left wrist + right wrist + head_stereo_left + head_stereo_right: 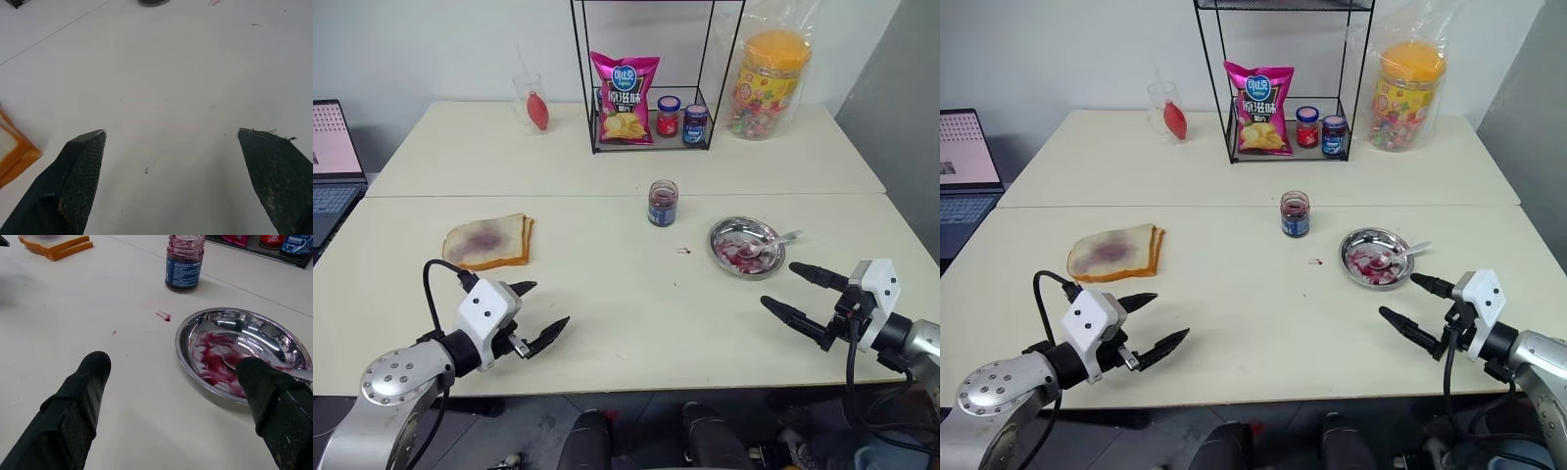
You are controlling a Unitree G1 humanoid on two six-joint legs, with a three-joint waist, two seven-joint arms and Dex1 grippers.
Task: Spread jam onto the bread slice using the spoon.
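Both our grippers hover over the near edge of the table (607, 323) with fingers spread wide and nothing between them: the left gripper (536, 313) low on our left, the right gripper (796, 294) on our right, angled toward the steel dish (722, 233).

From the head views we see the bread (487, 241) lying flat to the left, beyond the left gripper, a purple jam patch in its middle; it sits on a second slice. The open jar (662, 203) of jam stands near the table's centre, well apart from the bread. The spoon (768, 245) rests in the dish, bowl down in the smeared jam, handle over the far-right rim. A small red drop (683, 251) marks the table between jar and dish.

Our right wrist view adds detail: the jam smear (215, 363) covers the dish floor, and the spoon's bowl (234, 358) appears just beside one fingertip (255, 373), though they do not touch. Our left wrist view shows bare tabletop between the fingers and a corner of crust (14, 155) at its edge.

At the back, a wire rack (646, 73) holds a chip bag (625, 98) and two lidded jars (680, 119).
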